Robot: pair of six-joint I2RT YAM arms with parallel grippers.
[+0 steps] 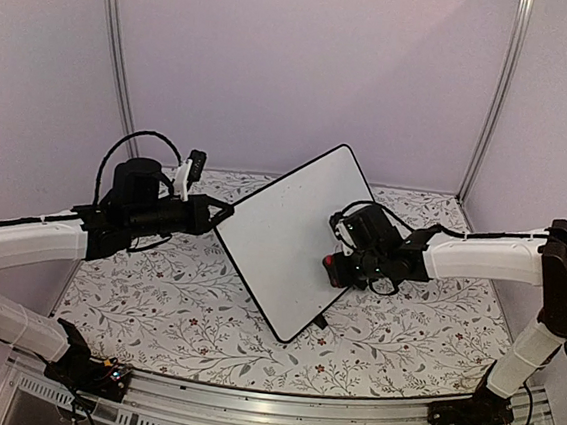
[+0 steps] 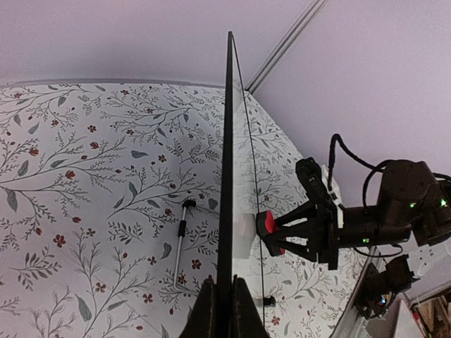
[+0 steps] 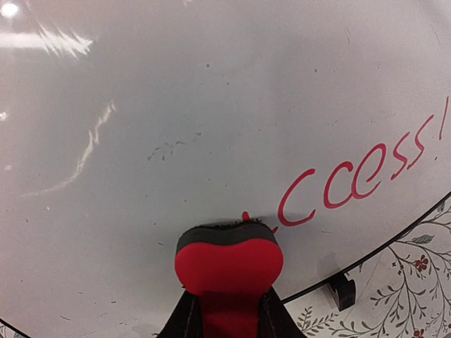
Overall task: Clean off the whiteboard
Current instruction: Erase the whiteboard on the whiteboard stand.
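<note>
While left fingers clench the whiteboard rim, right fingers grip red eraser — pressed on its face, beside red writing.

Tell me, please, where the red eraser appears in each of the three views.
Top external: red eraser right of centre, at the whiteboard's lower right edge.
Left wrist: lower right of centre, just right of the edge-on board.
Right wrist: bottom centre, in the right gripper, against the board.
Shared landmark: the whiteboard, in all three views.
</note>
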